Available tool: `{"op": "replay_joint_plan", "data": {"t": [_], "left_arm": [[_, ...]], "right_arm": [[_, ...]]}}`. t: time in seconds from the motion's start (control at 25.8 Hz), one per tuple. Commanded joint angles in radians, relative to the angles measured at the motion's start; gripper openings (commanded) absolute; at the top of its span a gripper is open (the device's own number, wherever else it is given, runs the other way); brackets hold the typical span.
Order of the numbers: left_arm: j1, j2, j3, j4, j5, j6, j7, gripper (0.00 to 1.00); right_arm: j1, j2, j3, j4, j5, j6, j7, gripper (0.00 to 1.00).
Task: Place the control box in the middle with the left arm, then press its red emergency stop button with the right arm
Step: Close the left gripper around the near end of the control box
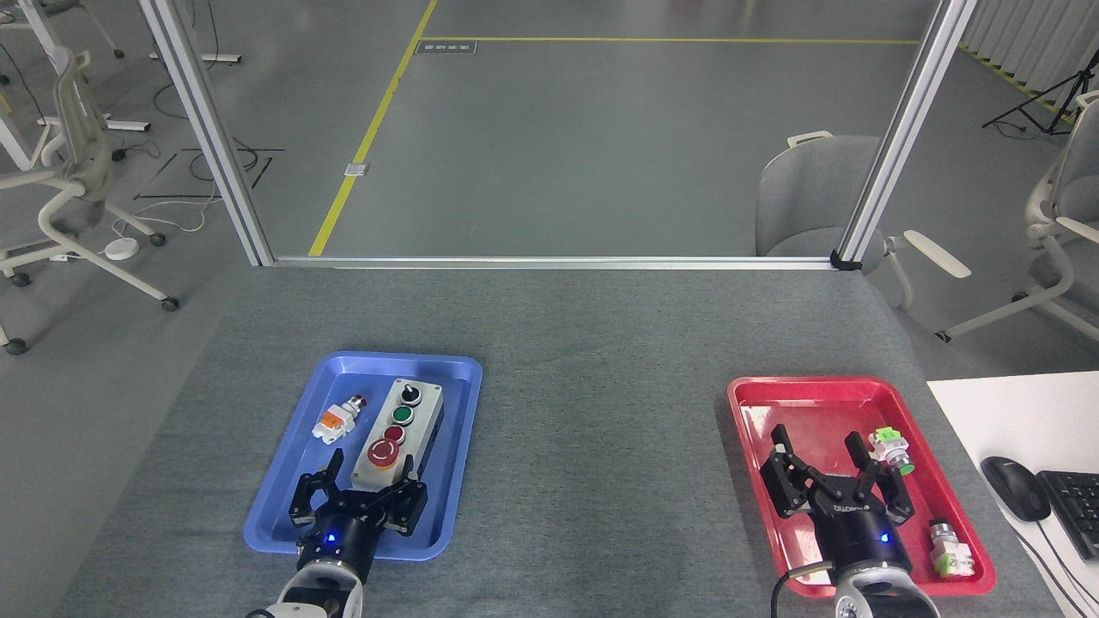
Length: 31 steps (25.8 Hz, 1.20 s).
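Control box (397, 439) nudged slightly to the right, inside blue tray (273, 506); left end effector (359, 496) open at its near end; right end effector (831, 477) open, idle.

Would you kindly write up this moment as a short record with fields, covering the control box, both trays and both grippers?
control box: lying in the blue tray, not yet on the bare table middle
emergency stop button: nearest of the box's controls to the robot, untouched
loose switch: in the blue tray, left of the box
left gripper: open, at the box's near end
right gripper: open, over the red tray
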Motion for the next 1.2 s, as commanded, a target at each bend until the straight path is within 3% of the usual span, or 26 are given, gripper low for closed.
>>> {"op": "replay_joint_plan", "data": {"t": [0.0, 0.5, 1.16], "left_arm": [[0.008, 0.000, 0.001, -0.011, 0.023, -0.012, 0.000, 0.99], [0.006, -0.001, 0.001, -0.043, 0.037, -0.042, -0.004, 0.99], [-0.092, -0.072, -0.005, 0.125, 0.037, -0.039, -0.001, 0.98]], "right_arm": [[0.000, 0.001, 0.001, 0.000, 0.000, 0.000, 0.001, 0.99], [0.000, 0.003, 0.003, 0.000, 0.000, 0.000, 0.001, 0.99], [0.000, -0.001, 0.003, 0.000, 0.000, 0.000, 0.001, 0.99]]}}
